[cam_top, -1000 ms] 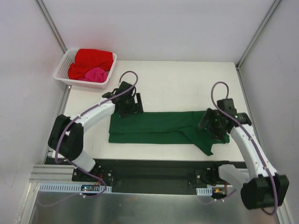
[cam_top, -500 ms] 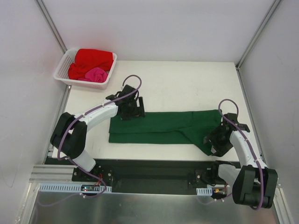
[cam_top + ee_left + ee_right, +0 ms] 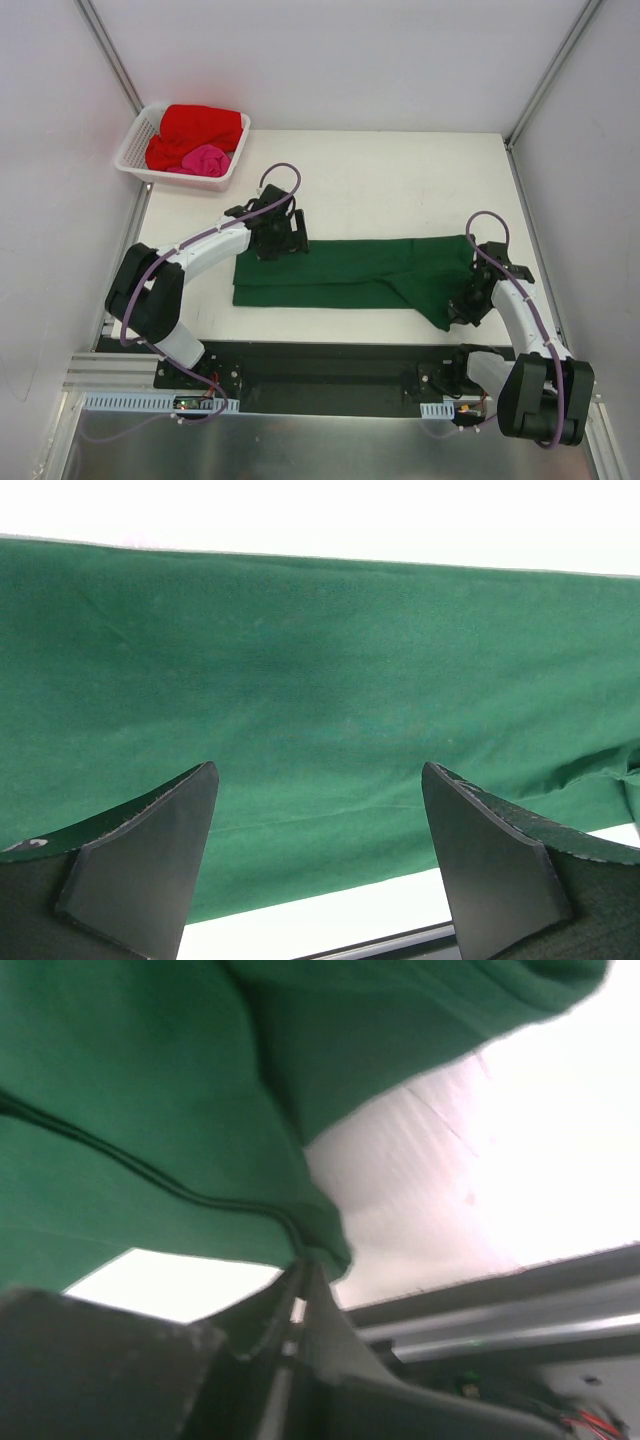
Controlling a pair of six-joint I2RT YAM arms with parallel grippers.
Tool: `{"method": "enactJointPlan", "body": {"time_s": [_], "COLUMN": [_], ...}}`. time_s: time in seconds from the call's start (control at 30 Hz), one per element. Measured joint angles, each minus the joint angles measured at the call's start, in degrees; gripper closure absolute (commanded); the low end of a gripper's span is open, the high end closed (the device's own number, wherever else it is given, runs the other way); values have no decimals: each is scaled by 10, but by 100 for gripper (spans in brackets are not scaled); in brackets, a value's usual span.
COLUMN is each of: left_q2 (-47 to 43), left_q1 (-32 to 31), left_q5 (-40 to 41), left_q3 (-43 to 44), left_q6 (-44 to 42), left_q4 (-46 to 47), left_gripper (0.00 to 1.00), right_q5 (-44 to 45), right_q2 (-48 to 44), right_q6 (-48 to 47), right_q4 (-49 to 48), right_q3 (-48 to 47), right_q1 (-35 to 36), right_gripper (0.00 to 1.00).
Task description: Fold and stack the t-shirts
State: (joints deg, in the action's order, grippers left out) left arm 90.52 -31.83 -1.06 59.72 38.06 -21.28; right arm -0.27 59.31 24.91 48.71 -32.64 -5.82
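Note:
The dark green t-shirt [image 3: 340, 272] lies folded into a long strip across the table's near half. My left gripper [image 3: 281, 236] hovers open over its far left corner; in the left wrist view the green cloth [image 3: 320, 660] fills the frame beyond the spread fingers [image 3: 160, 850]. My right gripper [image 3: 463, 312] is at the shirt's near right corner. In the right wrist view it is shut [image 3: 310, 1263] on the hemmed edge of the green cloth [image 3: 150, 1080]. The red t-shirt [image 3: 195, 128] and the pink t-shirt [image 3: 207, 160] lie bunched in the basket.
The white lattice basket [image 3: 133, 152] stands at the table's far left corner. A black mounting rail [image 3: 330, 365] runs along the near edge, seen close in the right wrist view as a metal rail [image 3: 500, 1300]. White walls and frame posts close in both sides.
My right gripper dropped from above the shirt's right end to its near right corner and closed on the hem. The left gripper shifted only slightly and stayed open.

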Motion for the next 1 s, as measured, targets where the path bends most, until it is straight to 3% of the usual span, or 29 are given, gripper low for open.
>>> {"method": "enactJointPlan", "body": {"time_s": [0.2, 0.4, 0.6, 0.83, 0.87, 0.9, 0.97, 1.0], "left_q2": [0, 0, 2, 7, 8, 8, 10, 10], "left_q1": [0, 0, 0, 0, 0, 0, 0, 1], "left_q5": [0, 0, 0, 0, 0, 0, 0, 0], "left_q3": [0, 0, 0, 8, 8, 8, 8, 8], "left_q6": [3, 4, 3, 1, 0, 0, -2, -3], "left_q4": [0, 0, 0, 1, 1, 1, 1, 0], "left_gripper": [16, 16, 16, 16, 16, 15, 15, 14], "right_q5": [4, 7, -10, -12, -12, -12, -12, -11], "right_q2": [-14, -5, 92, 219, 240, 261, 299, 318], "right_q6": [-25, -76, -160, -232, -239, -245, -250, -255], "right_q4": [12, 34, 15, -23, -28, -33, -40, -35], "right_q3": [-17, -128, -273, -301, -301, -301, -303, -310], "right_q1": [0, 0, 8, 21, 21, 21, 21, 21], "right_gripper": [99, 99, 99, 97, 90, 67, 40, 20]}}
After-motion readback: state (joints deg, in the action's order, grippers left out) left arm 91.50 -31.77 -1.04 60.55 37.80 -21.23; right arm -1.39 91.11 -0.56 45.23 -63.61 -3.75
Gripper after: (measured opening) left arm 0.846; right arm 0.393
